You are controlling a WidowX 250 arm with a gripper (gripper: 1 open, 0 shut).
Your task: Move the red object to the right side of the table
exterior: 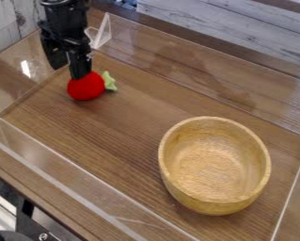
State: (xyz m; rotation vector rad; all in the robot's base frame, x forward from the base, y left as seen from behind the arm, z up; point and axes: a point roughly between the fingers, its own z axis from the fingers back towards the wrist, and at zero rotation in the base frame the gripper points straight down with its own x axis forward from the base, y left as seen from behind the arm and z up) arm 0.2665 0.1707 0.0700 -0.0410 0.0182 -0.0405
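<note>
The red object (86,87) is a small round toy fruit with a green leafy end that points to the right. It sits on the brown wooden worktop (127,132), far over on the left side and near the back, close to the low clear wall (17,68) along the left edge. The black gripper (66,68) hangs just above it and points straight down. Its fingers (79,67) are spread wide and hold nothing. The right finger reaches down to the top of the fruit, but I cannot tell if it touches. A round light wooden bowl (215,165) stands well apart from the fruit, on the right side near the front. The bowl has nothing in it.
</note>
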